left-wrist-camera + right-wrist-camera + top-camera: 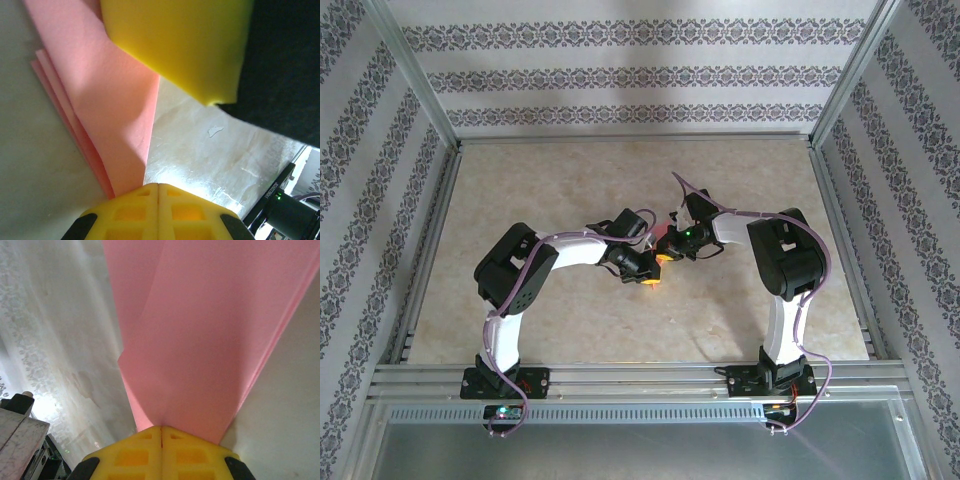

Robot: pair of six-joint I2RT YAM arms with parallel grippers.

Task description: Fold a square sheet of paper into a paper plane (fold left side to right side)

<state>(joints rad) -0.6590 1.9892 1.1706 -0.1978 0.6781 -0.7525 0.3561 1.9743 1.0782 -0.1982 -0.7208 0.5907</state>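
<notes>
The salmon-pink paper [100, 100] lies folded in layers on the table and narrows to a point, a half-made paper plane rather than a flat square. In the top view only a sliver of the paper [667, 232] peeks out between the two wrists. My left gripper [158, 186] is shut, with its tips right beside the paper's point, which runs under its left finger. My right gripper [161, 427] is also shut, tips down on the broad pink paper [200, 330]. One right gripper finger [175, 40] rests on the paper in the left wrist view.
Both grippers [650, 281] [665, 258] meet mid-table on the pale beige tabletop [540, 180]. Aluminium frame posts and patterned walls [640, 75] enclose the table. A purple cable [740, 212] loops over the right arm.
</notes>
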